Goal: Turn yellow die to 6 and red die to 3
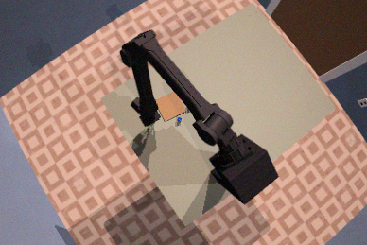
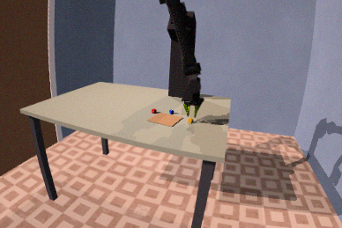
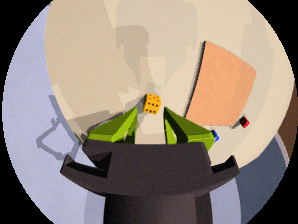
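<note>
The yellow die (image 3: 152, 103) lies on the bare table just off the edge of the orange mat (image 3: 222, 86); it also shows in the exterior view (image 2: 190, 121). My gripper (image 3: 150, 111) hangs a little above it, green fingers pointing down and open, with nothing between them. In the exterior view the gripper (image 2: 191, 111) is right over the die. The blue die (image 3: 214, 135) and the red die (image 3: 244, 121) lie on the table beside the mat's far side, apart from each other. The mat (image 2: 165, 120) lies flat.
The arm's base (image 1: 243, 167) stands at the table's back edge. The yellow die sits near the table's edge (image 2: 220, 122). The arm hides the yellow die in the top view.
</note>
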Tool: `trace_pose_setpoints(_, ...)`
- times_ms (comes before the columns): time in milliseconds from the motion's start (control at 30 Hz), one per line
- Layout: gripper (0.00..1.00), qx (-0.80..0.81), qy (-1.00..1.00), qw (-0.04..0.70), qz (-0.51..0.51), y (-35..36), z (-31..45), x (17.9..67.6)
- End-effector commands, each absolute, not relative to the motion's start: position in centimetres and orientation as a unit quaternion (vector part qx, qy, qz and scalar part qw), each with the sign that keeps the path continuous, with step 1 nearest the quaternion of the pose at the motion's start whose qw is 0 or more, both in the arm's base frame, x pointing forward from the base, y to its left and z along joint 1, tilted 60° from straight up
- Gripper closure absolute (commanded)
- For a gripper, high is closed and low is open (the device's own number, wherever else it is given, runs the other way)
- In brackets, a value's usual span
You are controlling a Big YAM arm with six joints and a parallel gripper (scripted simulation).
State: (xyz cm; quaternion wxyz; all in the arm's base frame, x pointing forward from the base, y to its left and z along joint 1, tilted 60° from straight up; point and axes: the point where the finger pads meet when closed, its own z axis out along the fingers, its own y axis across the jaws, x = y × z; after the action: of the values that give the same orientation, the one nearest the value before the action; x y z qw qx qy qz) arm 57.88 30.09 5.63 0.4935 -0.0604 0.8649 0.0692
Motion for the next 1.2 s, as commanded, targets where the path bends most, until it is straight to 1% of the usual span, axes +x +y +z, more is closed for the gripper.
trace_pose_setpoints(0, 0.66, -0.061, 0.865, 0.494, 0.067, 29.8, 5.1, 58.3)
trace_pose_setpoints(1167, 0.66, -0.063, 0.869, 0.487, 0.063, 29.3, 4.1, 57.5)
